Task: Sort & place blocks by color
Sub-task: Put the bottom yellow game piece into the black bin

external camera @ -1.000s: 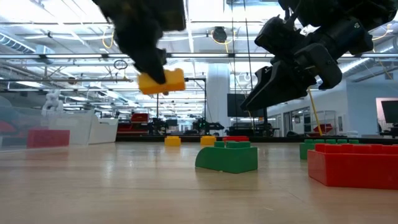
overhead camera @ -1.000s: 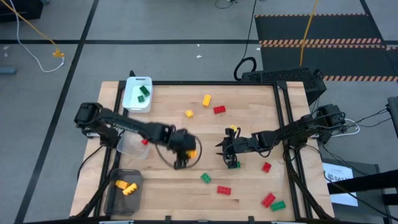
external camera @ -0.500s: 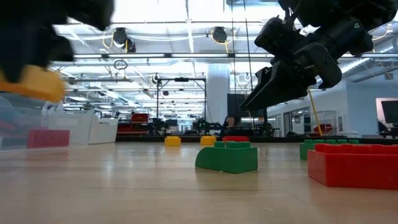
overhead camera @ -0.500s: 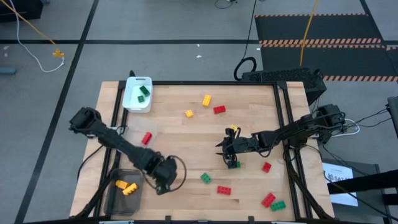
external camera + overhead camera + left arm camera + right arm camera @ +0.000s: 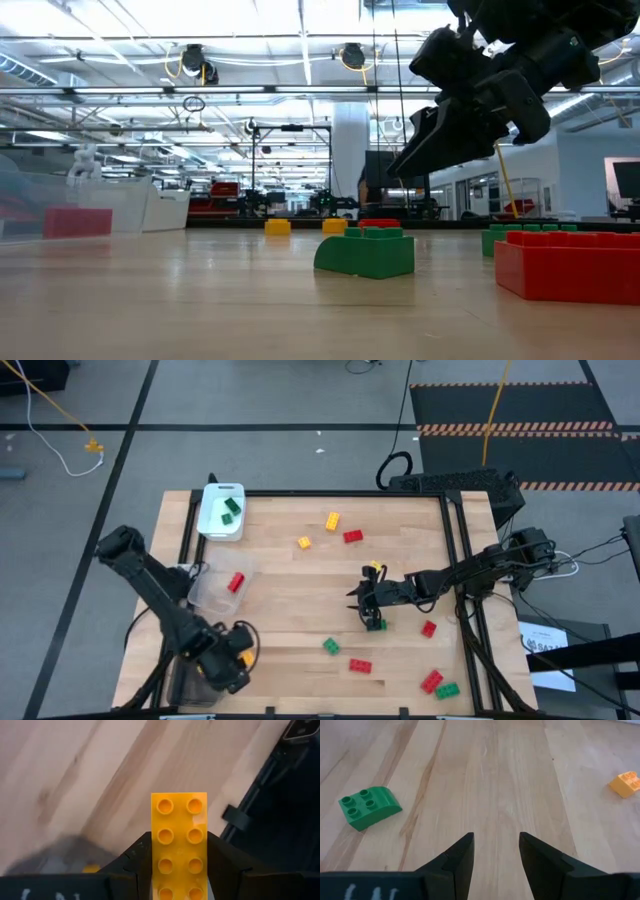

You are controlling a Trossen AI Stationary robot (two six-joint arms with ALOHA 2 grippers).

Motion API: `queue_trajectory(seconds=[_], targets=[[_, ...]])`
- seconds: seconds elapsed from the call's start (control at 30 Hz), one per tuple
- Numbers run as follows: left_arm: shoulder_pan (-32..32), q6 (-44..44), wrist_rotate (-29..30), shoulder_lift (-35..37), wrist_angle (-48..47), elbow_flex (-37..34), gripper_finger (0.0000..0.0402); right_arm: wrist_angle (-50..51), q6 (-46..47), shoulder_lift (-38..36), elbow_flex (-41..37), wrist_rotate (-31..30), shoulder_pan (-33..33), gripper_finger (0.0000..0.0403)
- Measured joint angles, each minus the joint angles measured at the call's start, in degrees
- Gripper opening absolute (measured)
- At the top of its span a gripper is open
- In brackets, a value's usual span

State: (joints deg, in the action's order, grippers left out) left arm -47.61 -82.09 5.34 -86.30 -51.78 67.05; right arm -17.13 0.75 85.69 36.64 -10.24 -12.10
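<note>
Wooden table [image 5: 300, 590] fills the middle of the floor, with three trays down its left side: white at the far corner, clear in the middle, dark [image 5: 183, 682] at the near corner. Left gripper [image 5: 232, 660] moves toward the dark tray, clamped on a yellow block [image 5: 179, 845], so this looks like the drop-off step; once there it wants lowering and release. Right gripper [image 5: 366, 603] waits mid-table, fingers apart and empty, with loose blocks scattered around it.

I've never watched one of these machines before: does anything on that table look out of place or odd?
Nothing stands out. Loose blocks lie scattered on the table, waiting to be sorted. The left end effector holds a yellow block.
</note>
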Motion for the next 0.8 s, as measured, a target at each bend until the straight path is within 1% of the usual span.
queue_trajectory(seconds=[0.2,0.43,0.53,0.63,0.77,0.8], targets=[[-7.2,-15.6,0.2,-0.3,-5.7,0.0,0.014,-3.9,-5.2,0.0,0.0,-0.1,0.0,0.0151],[-16.0,-37.2,0.8,-0.3,-8.8,0.0,0.014,-7.4,-9.6,0.0,0.0,-0.1,0.6,0.0151],[-18.8,-44.8,0.8,-0.5,-9.6,0.0,0.014,-8.6,-10.2,0.0,0.0,-0.1,1.3,0.0151],[-20.6,-48.8,0.8,-1.5,-9.6,0.0,0.014,-9.5,-10.7,0.0,0.0,-0.1,2.0,0.0151],[-21.2,-50.6,0.8,-3.2,-8.7,-0.1,0.0142,-11.0,-10.7,0.0,0.0,-0.1,2.8,0.0151],[-21.2,-50.3,0.8,-3.5,-8.5,-0.1,0.015,-11.4,-10.7,0.0,0.0,-0.1,2.9,0.0151]])
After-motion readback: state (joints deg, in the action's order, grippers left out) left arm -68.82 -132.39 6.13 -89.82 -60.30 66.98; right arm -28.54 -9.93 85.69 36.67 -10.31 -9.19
